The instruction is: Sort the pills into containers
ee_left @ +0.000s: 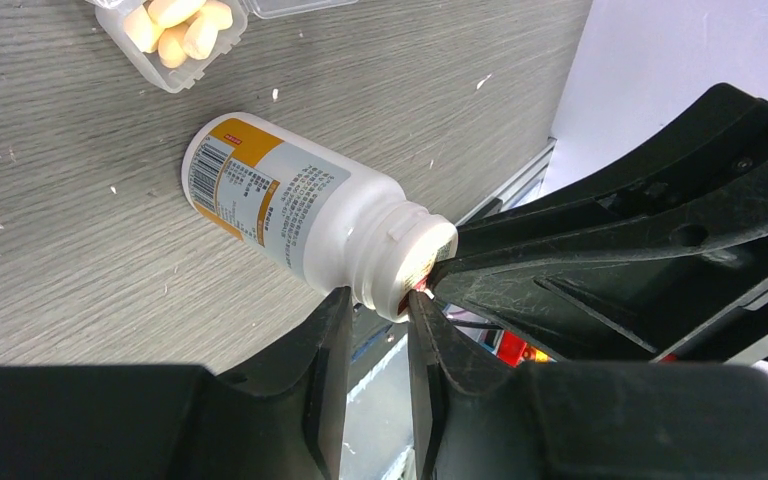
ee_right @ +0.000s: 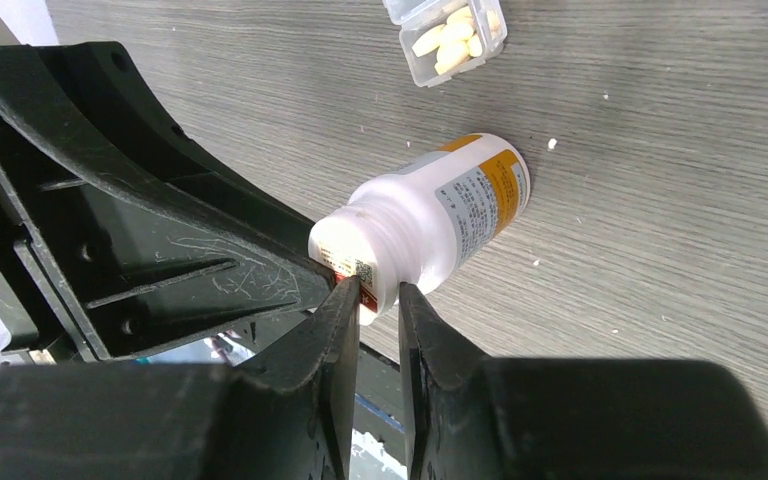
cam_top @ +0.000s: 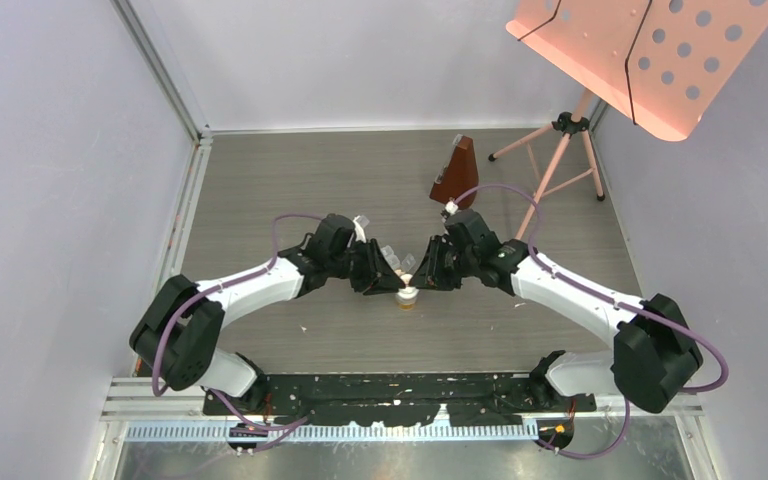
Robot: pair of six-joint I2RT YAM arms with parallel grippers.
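Top view. My two arms meet over the middle of the table [cam_top: 290, 180]. The left gripper [cam_top: 392, 283] and the right gripper [cam_top: 422, 280] close in from either side on the top of one white bottle [cam_top: 407, 296]. A metronome [cam_top: 455, 172] stands farther back, and a pink music stand [cam_top: 640, 60] sits at the far right corner, both well apart from the work. I cannot make out pills or container from here.

Left wrist. The bottle [ee_left: 290, 210] has an orange label. Its base is toward the table and its mouth is toward my camera. My left gripper [ee_left: 380, 310] is clenched, with only a narrow slit between its fingers [ee_left: 325, 340] and the tips set on the bottle's rim and neck. The right gripper's tip meets the same rim from the right, at a small red-and-white bit. Beyond the bottle's base sits the container [ee_left: 165, 62] — one clear compartment with its lid flipped back. The pills [ee_left: 175, 25] lie inside it as pale yellow oblong pieces. Container and bottle are apart, not touching.

Right wrist. My right gripper [ee_right: 377, 295] has its fingers [ee_right: 335, 330] drawn close together, flanking the edge of the bottle's [ee_right: 450, 205] rim. The red-and-white bit sits at their tips. I cannot tell whether they actually bite. The left gripper's black body fills the left of the view, its tip against the rim. The container [ee_right: 428, 68] rests on the table past the bottle — pills [ee_right: 445, 45] heaped in its open compartment.
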